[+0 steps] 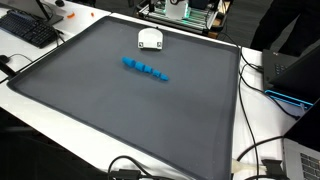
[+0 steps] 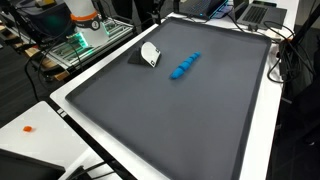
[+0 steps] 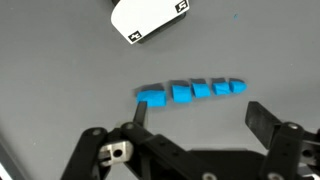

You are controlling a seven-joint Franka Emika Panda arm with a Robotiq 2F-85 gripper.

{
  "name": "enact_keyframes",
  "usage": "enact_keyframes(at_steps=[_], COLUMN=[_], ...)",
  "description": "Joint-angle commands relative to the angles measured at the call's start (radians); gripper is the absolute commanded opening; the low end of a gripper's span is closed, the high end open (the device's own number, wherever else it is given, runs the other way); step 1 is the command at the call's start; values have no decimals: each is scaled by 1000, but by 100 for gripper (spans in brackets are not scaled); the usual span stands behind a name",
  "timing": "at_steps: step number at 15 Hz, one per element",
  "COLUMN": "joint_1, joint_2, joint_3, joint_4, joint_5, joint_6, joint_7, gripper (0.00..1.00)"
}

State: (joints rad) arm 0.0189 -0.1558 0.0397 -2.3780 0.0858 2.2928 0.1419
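White tagged box (image 1: 149, 39) near the far edge of a dark grey mat (image 1: 90, 120) covering a white desk (image 1: 40, 114); black keyboard (image 1: 28, 30) and cables (image 1: 247, 150) alongside.

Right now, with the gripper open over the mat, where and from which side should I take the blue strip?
Probably straight down from above, onto a middle segment of the blue strip. It lies flat on the mat, long and narrow, and the open gripper lines up along its length. Turn the wrist so it closes across the narrow width.

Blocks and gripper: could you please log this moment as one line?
gripper: open, empty | blocks: blue row, untouched, beyond fingertips | box: white, past blocks | mat: grey
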Motion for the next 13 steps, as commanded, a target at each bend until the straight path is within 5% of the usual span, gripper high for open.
enact_keyframes(at_steps=[1,13], joint_1=[8,20], joint_2=[-15,-4], joint_3=[7,11], joint_4=[11,26], joint_5=[-34,-34], joint_6=[-32,-8], joint_7=[-43,-89], gripper=[100,100])
